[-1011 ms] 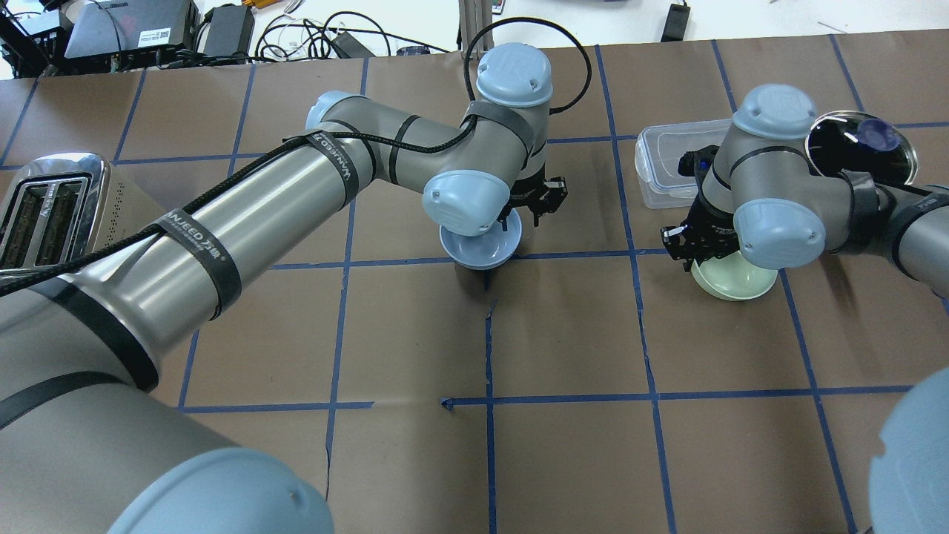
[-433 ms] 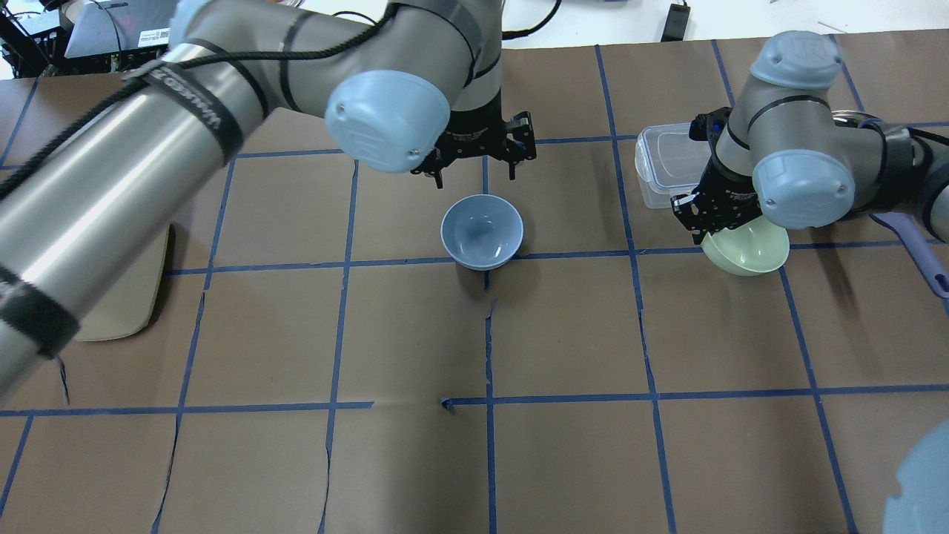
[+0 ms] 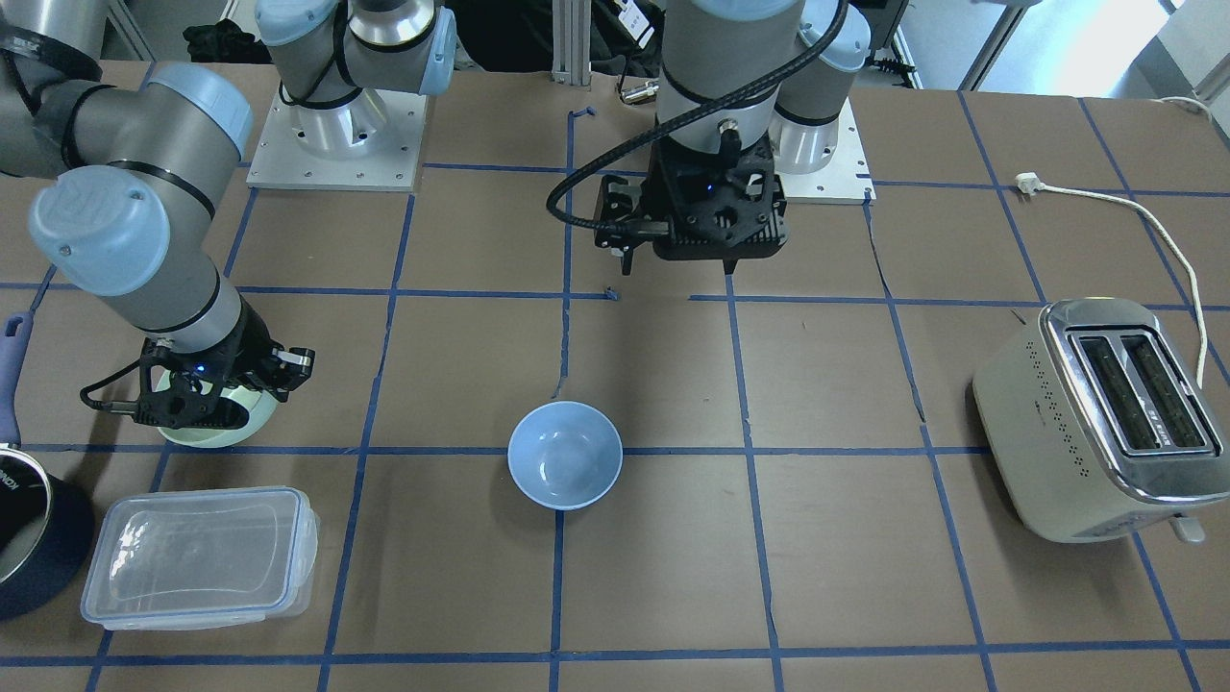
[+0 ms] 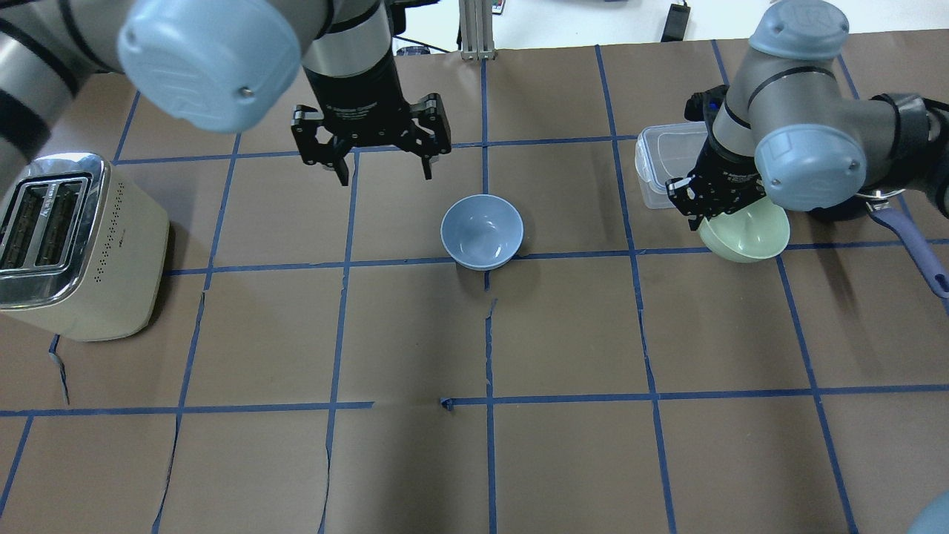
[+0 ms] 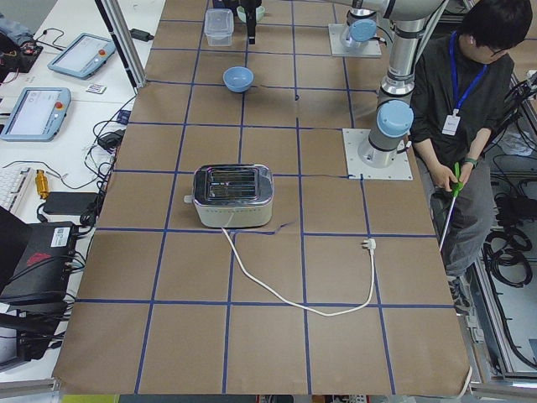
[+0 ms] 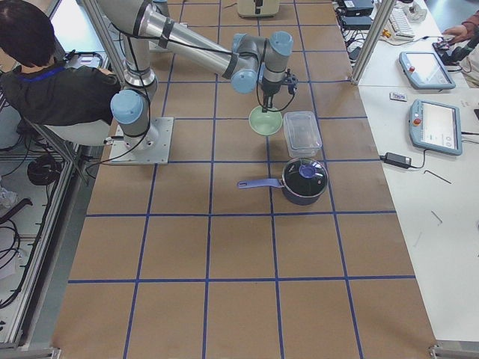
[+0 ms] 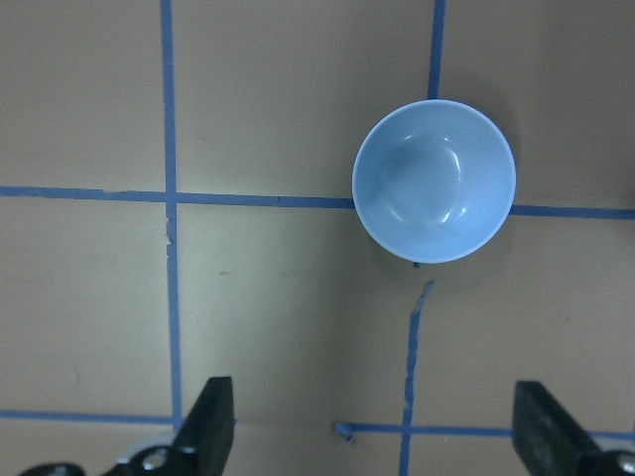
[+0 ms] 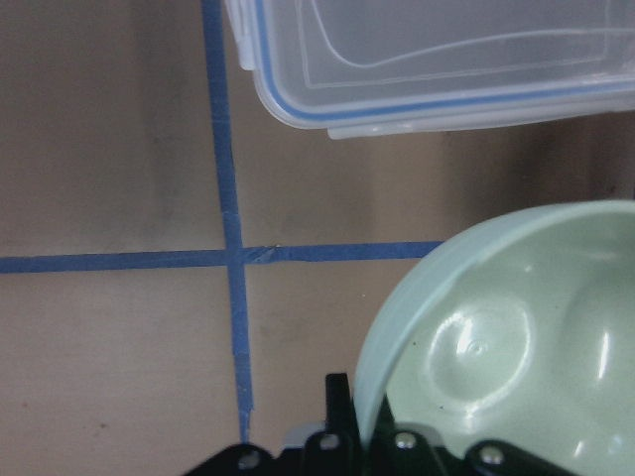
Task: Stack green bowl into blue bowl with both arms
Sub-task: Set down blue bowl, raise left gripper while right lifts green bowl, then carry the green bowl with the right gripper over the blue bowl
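The blue bowl [image 4: 482, 230] stands upright and empty at the table's middle; it also shows in the front view [image 3: 564, 454] and the left wrist view [image 7: 434, 180]. My left gripper [image 4: 382, 167] is open and empty, raised high, up and to the left of the blue bowl in the overhead view. Its two fingertips [image 7: 210, 416] show at the bottom of the left wrist view. My right gripper [image 4: 697, 215] is shut on the rim of the green bowl [image 4: 749, 233]. It holds the bowl tilted, to the right of the blue bowl. The green bowl fills the lower right of the right wrist view [image 8: 516, 347].
A clear plastic container [image 4: 660, 163] lies just beyond the green bowl. A dark blue saucepan [image 6: 303, 179] with a lid stands to its right, its handle [image 4: 908, 245] pointing toward me. A toaster [image 4: 74, 245] stands at the far left. A person [image 5: 453, 109] sits beside the robot's base.
My left arm has risen and swung back to the left, off the blue bowl, gripper open. My right gripper has risen with the green bowl, now tilted.
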Robot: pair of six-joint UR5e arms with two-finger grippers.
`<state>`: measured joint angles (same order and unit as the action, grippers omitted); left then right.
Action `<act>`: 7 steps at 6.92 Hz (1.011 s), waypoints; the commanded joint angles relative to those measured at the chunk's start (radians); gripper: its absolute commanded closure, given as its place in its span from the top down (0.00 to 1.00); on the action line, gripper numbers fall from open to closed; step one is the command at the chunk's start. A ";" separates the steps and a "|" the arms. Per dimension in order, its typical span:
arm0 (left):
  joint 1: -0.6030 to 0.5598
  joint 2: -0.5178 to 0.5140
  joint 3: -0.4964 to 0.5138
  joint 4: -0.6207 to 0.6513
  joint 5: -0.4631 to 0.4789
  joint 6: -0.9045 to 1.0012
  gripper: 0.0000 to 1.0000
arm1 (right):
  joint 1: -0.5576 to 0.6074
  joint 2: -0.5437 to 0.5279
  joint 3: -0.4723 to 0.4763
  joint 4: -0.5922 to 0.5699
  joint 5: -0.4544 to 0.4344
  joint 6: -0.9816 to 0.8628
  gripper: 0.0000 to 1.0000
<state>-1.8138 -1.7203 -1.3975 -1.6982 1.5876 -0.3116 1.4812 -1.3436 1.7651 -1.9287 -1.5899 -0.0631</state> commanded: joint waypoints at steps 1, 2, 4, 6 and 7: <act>0.053 0.089 -0.107 -0.029 0.017 0.063 1.00 | 0.133 0.038 -0.123 0.045 -0.005 0.144 0.00; 0.104 0.097 -0.118 0.073 0.037 0.233 1.00 | 0.198 0.066 -0.162 0.043 -0.008 0.231 0.00; 0.206 0.091 -0.037 0.039 0.014 0.240 1.00 | 0.327 0.154 -0.266 0.040 -0.010 0.401 0.00; 0.208 0.086 -0.020 -0.014 0.008 0.241 1.00 | 0.430 0.259 -0.399 0.042 -0.012 0.524 0.00; 0.208 0.100 -0.044 -0.012 0.008 0.255 1.00 | 0.456 0.300 -0.439 0.042 -0.012 0.558 0.00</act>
<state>-1.6076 -1.6312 -1.4246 -1.7051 1.5968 -0.0679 1.8937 -1.0986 1.3851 -1.8869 -1.6007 0.4433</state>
